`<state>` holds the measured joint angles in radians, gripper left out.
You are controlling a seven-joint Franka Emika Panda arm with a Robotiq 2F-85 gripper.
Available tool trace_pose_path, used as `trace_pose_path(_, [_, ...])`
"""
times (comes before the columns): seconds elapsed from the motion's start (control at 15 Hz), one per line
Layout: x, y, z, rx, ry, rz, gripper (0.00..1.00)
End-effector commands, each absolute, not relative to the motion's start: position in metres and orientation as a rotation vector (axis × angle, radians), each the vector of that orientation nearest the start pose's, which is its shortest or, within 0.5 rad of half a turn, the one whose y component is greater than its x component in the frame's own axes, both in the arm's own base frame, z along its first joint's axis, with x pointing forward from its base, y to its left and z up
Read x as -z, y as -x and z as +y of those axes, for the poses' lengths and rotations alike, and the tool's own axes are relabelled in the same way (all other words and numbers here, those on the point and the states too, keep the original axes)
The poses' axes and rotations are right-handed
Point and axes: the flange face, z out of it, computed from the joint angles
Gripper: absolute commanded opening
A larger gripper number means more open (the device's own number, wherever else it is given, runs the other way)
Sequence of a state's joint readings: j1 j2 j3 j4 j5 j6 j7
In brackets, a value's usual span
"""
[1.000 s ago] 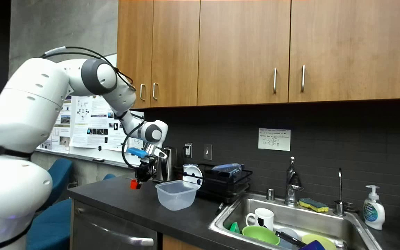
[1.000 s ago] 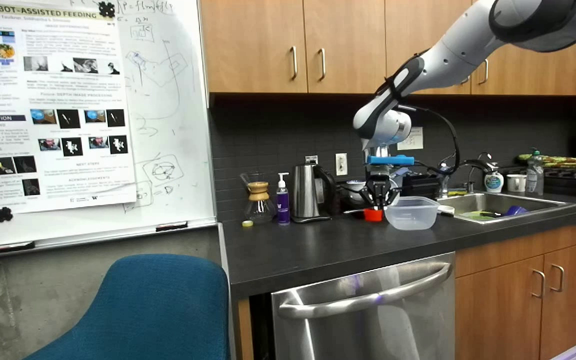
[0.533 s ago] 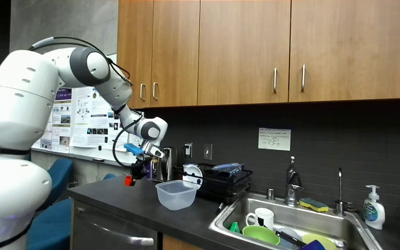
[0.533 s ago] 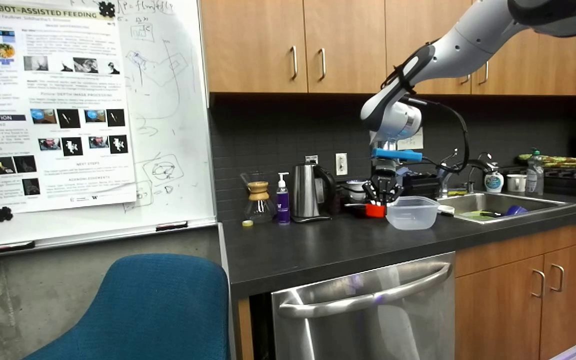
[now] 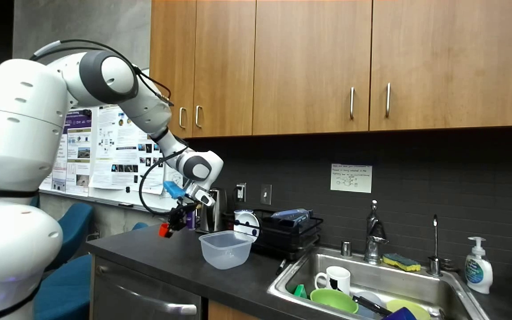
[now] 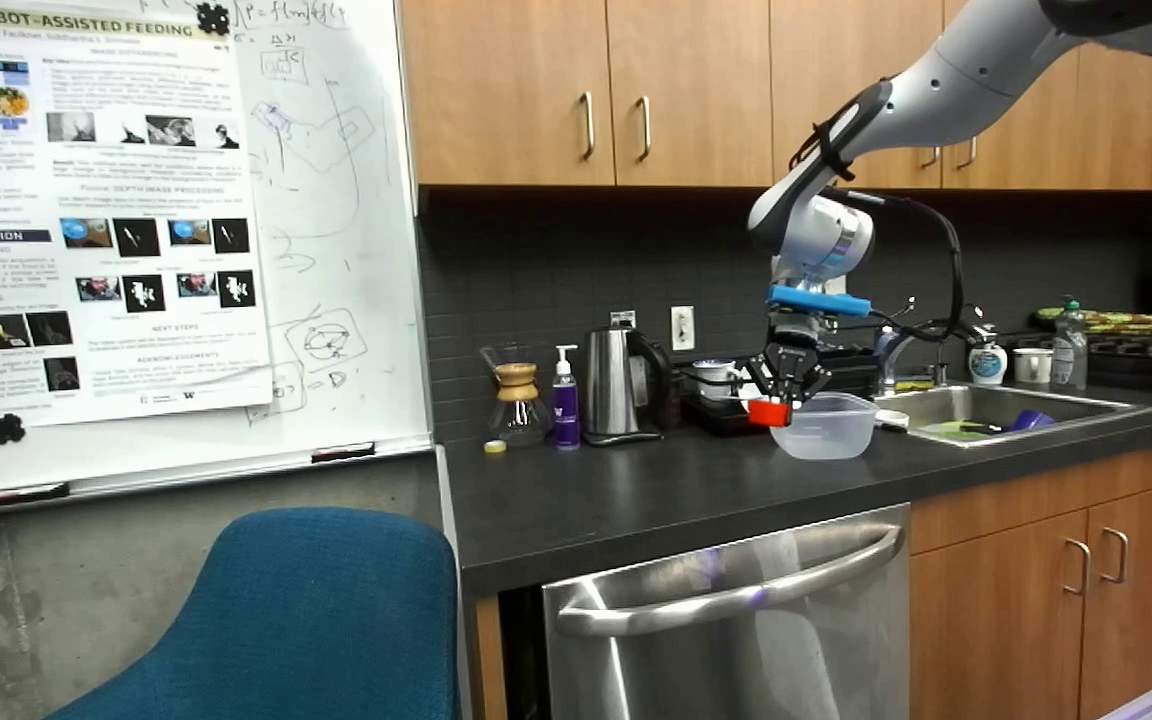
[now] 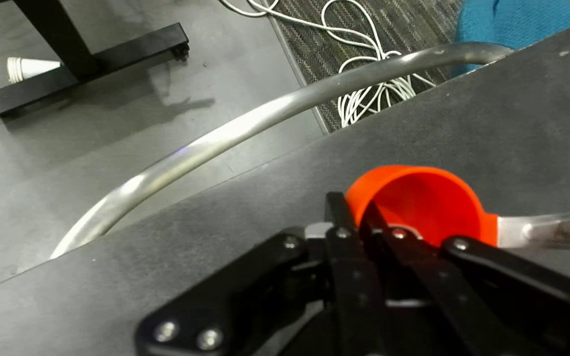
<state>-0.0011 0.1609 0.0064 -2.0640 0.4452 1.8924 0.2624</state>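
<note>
My gripper [image 7: 354, 201] is shut on the side wall of an orange-red measuring cup [image 7: 428, 202]. One finger lies inside the cup and the other outside it. The cup's open mouth faces the wrist camera, and its metal handle [image 7: 547, 231] points right in that view. Both exterior views show the cup [image 5: 163, 230] [image 6: 768, 412] held up at the gripper's tips, above the dark counter [image 6: 636, 490]. Close by stands a clear plastic container [image 5: 226, 252] [image 6: 826, 428] on the counter; in an exterior view the gripper overlaps its left edge. Its inside cannot be seen well.
A kettle [image 6: 614, 385], a purple pump bottle [image 6: 566, 405] and a glass coffee maker [image 6: 519, 405] stand at the back. A black dish rack [image 5: 287, 235] is behind the container, beside a sink [image 5: 278, 284] with dishes. The dishwasher handle [image 7: 245, 123] runs along the counter's front.
The arm has drawn back and the wrist has tilted. The held cup has risen slightly and turned, moving left in one exterior view and right in another. The container has not moved.
</note>
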Motion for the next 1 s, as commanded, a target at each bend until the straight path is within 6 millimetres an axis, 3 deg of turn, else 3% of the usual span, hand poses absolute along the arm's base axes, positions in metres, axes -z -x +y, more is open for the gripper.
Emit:
trace_pose_path(0.0, [-0.355, -0.528, 0.013, -0.446, 2.622, 0.787, 0.02])
trace_pose_path(0.4, [-0.365, -0.522, -0.02, -0.279, 2.586, 0.937, 0.02])
trace_pose_path(0.93, [-0.364, -0.504, -0.052, -0.227, 2.512, 1.047, 0.02])
